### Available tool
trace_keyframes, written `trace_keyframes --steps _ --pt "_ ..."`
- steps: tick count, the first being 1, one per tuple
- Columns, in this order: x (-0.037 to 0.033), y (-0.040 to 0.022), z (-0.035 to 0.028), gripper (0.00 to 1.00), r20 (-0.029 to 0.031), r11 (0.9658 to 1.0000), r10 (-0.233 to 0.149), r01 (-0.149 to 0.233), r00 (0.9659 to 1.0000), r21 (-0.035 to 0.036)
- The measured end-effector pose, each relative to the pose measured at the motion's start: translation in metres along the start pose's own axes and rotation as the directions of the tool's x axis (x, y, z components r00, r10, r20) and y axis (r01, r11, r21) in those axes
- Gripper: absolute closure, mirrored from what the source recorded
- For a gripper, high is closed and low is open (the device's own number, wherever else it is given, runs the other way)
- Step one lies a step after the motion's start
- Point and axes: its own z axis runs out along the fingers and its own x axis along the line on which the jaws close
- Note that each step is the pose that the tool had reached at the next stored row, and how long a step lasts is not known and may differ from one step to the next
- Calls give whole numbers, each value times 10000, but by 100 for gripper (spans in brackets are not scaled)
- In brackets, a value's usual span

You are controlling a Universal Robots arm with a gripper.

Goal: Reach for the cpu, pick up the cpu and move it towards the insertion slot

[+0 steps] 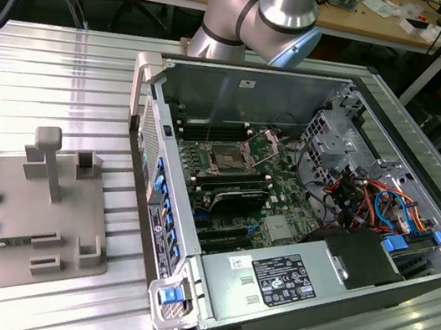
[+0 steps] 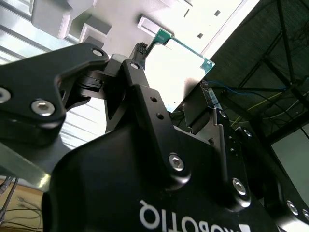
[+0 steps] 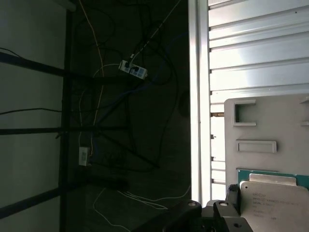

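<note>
Aluminium bench (image 1: 65, 80) carries an open computer case (image 1: 243, 80) and, at the exterior view's left, a grey tray (image 1: 69, 207). Over that tray the gripper (image 2: 171, 72) pinches the cpu (image 2: 182, 60) by opposite edges, well apart from the case's insertion slot (image 1: 228, 159).

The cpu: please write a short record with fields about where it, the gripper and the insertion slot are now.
gripper: shut on the cpu
cpu: between the fingers, over the grey tray; lifted
insertion slot: in the open computer case, away from the tray
grey tray: on the metal table, beside the case
</note>
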Motion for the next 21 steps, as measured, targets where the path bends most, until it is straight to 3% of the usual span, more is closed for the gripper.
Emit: trace_keyframes --steps 10,16,21 --pt "-42 -1 -2 45 -2 10000 0 0 10000 1" --pt "-44 2 -104 45 0 10000 0 0 10000 0" --pt "-46 4 -145 45 0 10000 0 0 10000 -1"
